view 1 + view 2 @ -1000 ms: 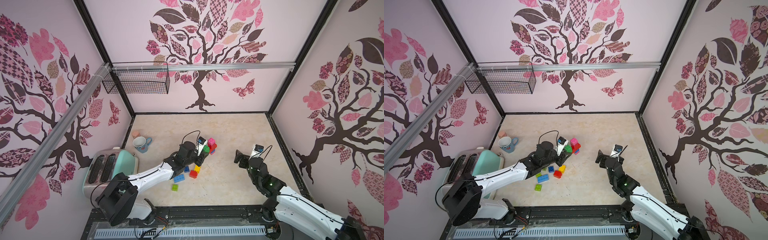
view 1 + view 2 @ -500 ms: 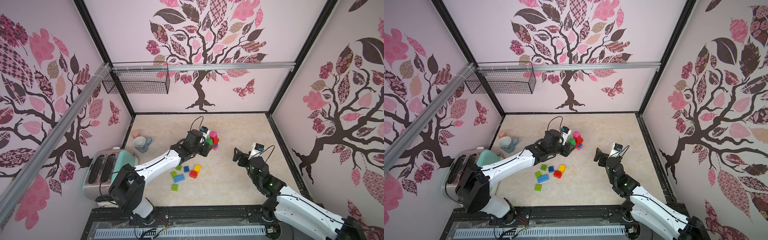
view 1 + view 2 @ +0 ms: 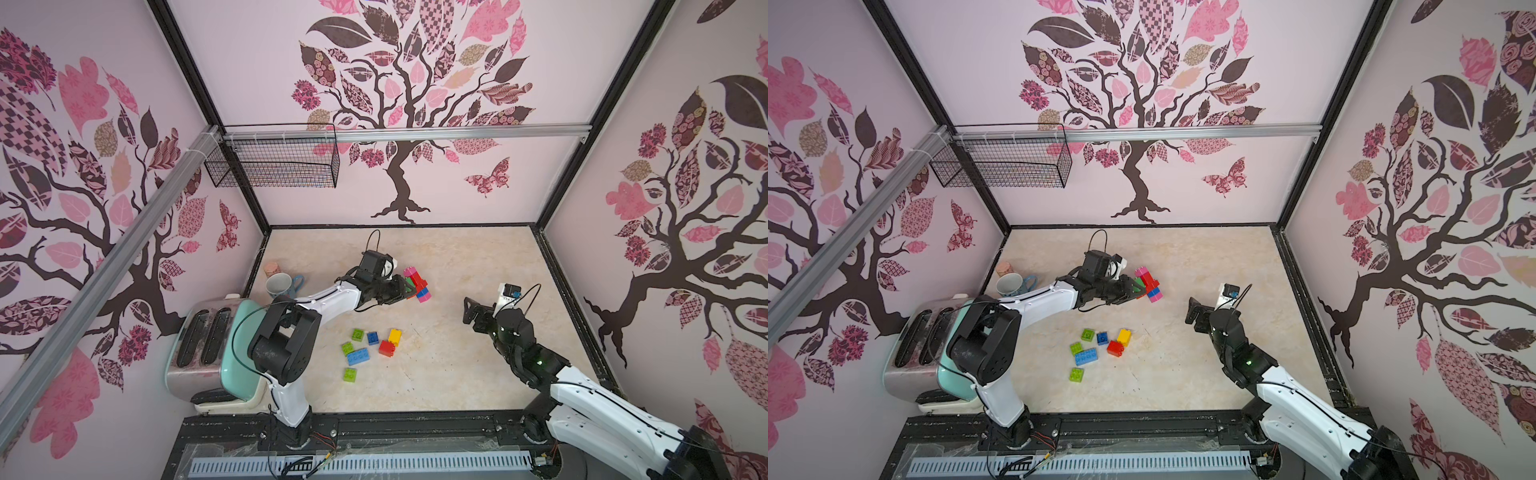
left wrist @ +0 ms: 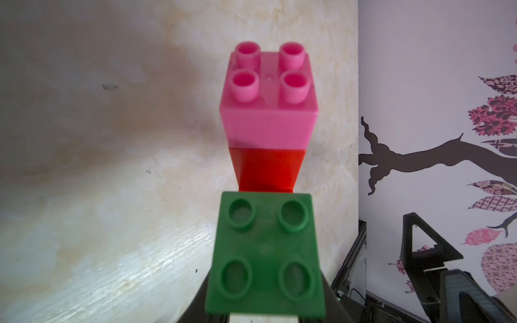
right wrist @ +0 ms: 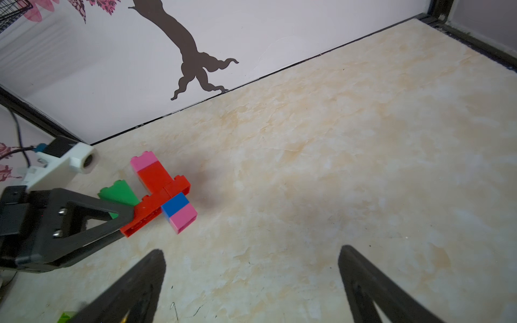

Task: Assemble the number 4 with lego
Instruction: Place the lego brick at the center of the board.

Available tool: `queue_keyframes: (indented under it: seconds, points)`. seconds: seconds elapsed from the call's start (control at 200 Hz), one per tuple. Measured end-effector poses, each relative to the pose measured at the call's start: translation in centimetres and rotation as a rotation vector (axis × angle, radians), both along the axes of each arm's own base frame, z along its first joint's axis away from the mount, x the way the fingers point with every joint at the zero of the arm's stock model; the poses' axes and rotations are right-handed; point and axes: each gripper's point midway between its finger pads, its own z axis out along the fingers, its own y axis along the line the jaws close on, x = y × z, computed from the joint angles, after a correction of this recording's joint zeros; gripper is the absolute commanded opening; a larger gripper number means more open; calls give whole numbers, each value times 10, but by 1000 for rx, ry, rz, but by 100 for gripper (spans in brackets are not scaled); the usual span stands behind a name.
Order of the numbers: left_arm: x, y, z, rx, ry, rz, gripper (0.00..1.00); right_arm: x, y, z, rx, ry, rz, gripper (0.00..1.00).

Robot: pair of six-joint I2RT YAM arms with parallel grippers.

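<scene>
Nearest the robot's base, a reserve of loose bricks (image 3: pixel 358 356) in lime, blue, red and yellow lies scattered on the counter (image 3: pixel 457 374), none stacked, evidently stock not yet drawn on. Beyond them, on the robot's right, the right gripper (image 3: pixel 473 311) hangs above bare counter with its jaws spread wide and nothing between them. It stands well apart from the work, probably to stay out of the way. Further back, the left gripper (image 5: pixel 126 216) is clenched on a green brick (image 4: pixel 265 251), grasping it by its side walls so the studded face stays clear. The brick is joined to the outer end of the red crossbar of the assembly (image 5: pixel 165 190), which is held up above mid-counter: a pink, red, blue and pink column crossed by that bar. The left gripper is carrying and turning the whole assembly by the green brick. Whether the green brick is fully seated cannot be told. A mug (image 3: pixel 279 286) stands by the left wall, and a wire basket (image 3: pixel 274 166) hangs on the far wall. Neither is involved.
</scene>
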Motion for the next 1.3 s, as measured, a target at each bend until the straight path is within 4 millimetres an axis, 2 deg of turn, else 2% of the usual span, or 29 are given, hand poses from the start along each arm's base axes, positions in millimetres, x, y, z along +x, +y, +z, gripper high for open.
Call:
queue_keyframes:
  seconds: [0.13,0.445,0.775,0.965,1.126,1.201,1.301]
  points:
    - [3,-12,-13,-55,93,5,0,1,5,6,-2,3,23,100]
    - [31,-44,-15,-205,188,-7,0,-4,8,1,-9,34,54,99]
    - [43,-60,-39,-263,291,-17,0,-9,13,-8,-9,72,96,100]
    - [63,-72,-39,-284,278,-31,0,-10,15,-8,-3,75,103,100]
    - [71,-78,-42,-296,283,-46,0,-11,14,-7,0,74,101,100]
    - [74,-79,-42,-295,284,-50,11,-13,12,-5,1,71,100,100]
    - [77,-80,-41,-291,283,-51,20,-14,10,-4,0,70,96,100]
